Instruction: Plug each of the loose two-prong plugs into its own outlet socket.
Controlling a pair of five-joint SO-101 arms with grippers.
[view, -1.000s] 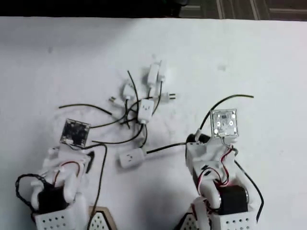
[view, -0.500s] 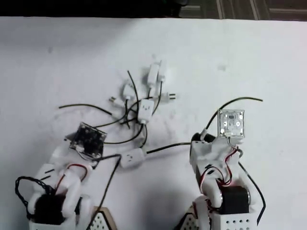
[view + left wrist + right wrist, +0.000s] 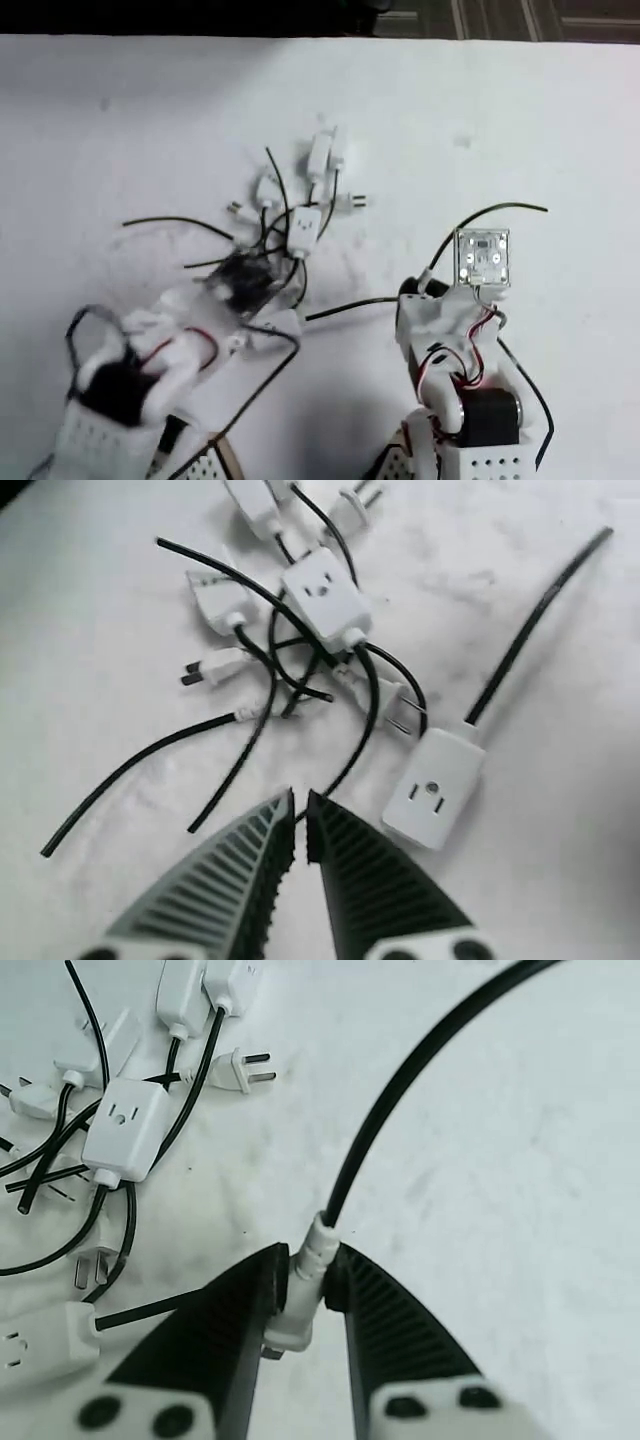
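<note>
Your right end effector (image 3: 307, 1260) gripped a plug (image 3: 293, 1320); your left end effector (image 3: 300, 805), nearly closed and empty, hovered by the socket (image 3: 435, 790) to steady next.

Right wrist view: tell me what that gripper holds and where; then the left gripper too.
The right gripper clamps a white plug by its body, near where its black cord leaves. The left gripper holds nothing.

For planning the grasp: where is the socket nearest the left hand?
In the left wrist view, the socket lies on the table just beyond the left hand, beside a loose plug.
</note>
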